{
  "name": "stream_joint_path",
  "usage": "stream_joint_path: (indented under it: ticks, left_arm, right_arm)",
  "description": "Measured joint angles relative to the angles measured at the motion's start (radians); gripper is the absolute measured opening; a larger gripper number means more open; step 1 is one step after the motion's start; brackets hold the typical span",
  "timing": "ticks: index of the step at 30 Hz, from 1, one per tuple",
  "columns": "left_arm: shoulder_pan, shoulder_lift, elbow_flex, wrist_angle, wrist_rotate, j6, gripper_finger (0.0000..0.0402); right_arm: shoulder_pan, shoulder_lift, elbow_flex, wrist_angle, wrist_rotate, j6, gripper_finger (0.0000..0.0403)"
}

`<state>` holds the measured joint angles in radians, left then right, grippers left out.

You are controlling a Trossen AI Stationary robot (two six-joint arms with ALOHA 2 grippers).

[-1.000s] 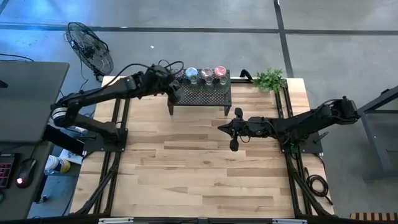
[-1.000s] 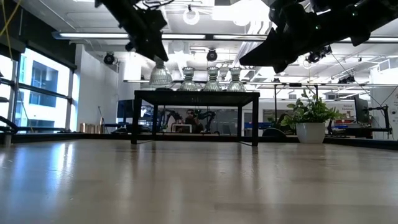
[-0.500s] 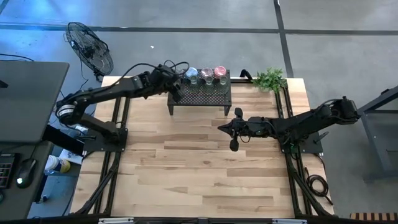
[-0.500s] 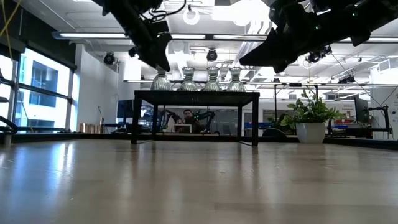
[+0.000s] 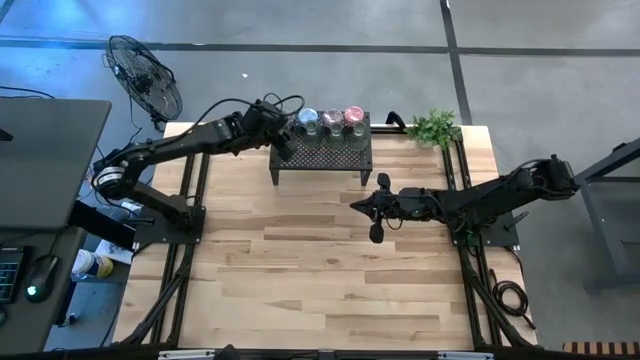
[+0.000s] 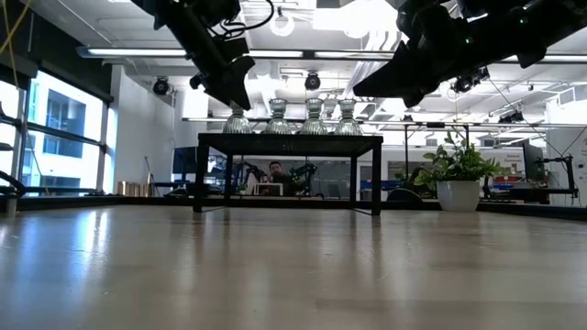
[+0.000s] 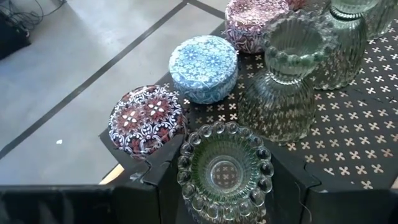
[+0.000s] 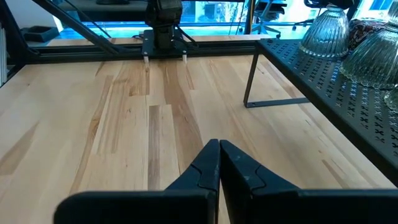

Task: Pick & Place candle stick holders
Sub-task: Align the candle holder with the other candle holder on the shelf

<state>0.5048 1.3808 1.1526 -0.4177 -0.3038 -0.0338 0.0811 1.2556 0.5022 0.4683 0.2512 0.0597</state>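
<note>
Several candle stick holders stand on a black mesh rack (image 5: 340,157) at the table's far side: a mottled purple one (image 7: 147,121), a pale blue one (image 7: 203,59), a pink one (image 7: 252,22) and ribbed green glass ones (image 7: 277,93). My left gripper (image 5: 284,140) is at the rack's left end, shut on another green glass holder (image 7: 224,171) with a beaded rim. My right gripper (image 5: 375,207) waits shut above the table's middle right, holding nothing. My left gripper pinches the green holder between its two fingers (image 7: 155,186), one on each side of the body just under the beaded rim (image 7: 185,186). It comes slanting down from the table's left. The holder stays upright, mouth up, its base (image 6: 237,130) at the rack's top; whether it rests there I cannot tell.
A potted green plant (image 5: 434,127) stands at the far right corner beside the rack. A fan (image 5: 145,75) stands off the table's far left. Bare wooden tabletop (image 5: 320,270) stretches from the rack to the near edge.
My left gripper has carried the green holder toward the rack and downward. The holder, first hanging above the rack's left end, now sits level with the rack's top beside the other holders. My right gripper has kept still.
</note>
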Motion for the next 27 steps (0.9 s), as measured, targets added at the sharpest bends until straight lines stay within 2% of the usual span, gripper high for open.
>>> stream_joint_path:
  ticks: [27]
  left_arm:
    - [0.0,0.006,0.0,0.035,-0.014,0.03,0.0181]
  right_arm:
    - [0.0,0.0,0.0,0.0,0.0,0.0,0.0001]
